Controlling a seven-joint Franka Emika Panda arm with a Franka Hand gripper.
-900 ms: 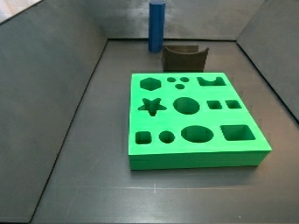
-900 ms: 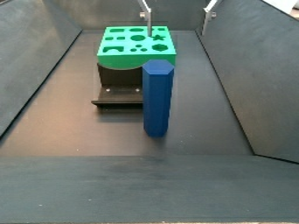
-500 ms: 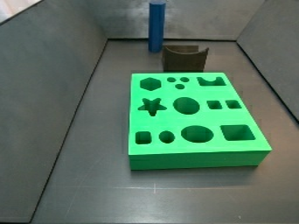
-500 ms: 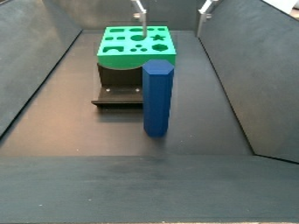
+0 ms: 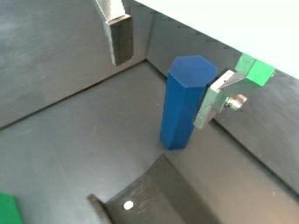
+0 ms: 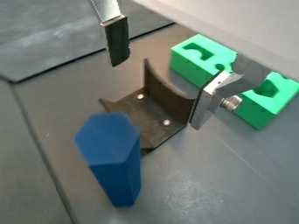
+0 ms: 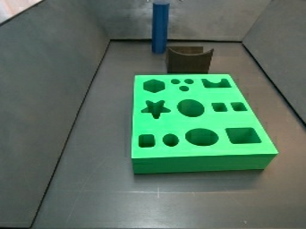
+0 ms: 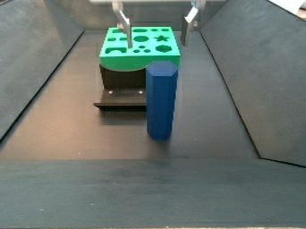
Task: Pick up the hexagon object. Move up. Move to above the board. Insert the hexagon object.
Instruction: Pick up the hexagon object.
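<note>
The blue hexagon rod [image 8: 162,101] stands upright on the dark floor, nearest the camera in a side view, untouched. Just behind it sits the fixture [image 8: 122,93], and beyond that the green board [image 8: 139,46] lies flat, cut-outs facing up. The gripper [image 8: 156,12] hangs high near the rod, fingers [image 5: 121,37] spread wide with nothing between them.

Step in hand: pick-up approach. Bring the gripper over the rod, centre the rod between the pads, and align the pads with two opposite flat faces. Descend vertically. Grip near the upper part. Avoid side contact: the slender rod would probably tip.
</note>
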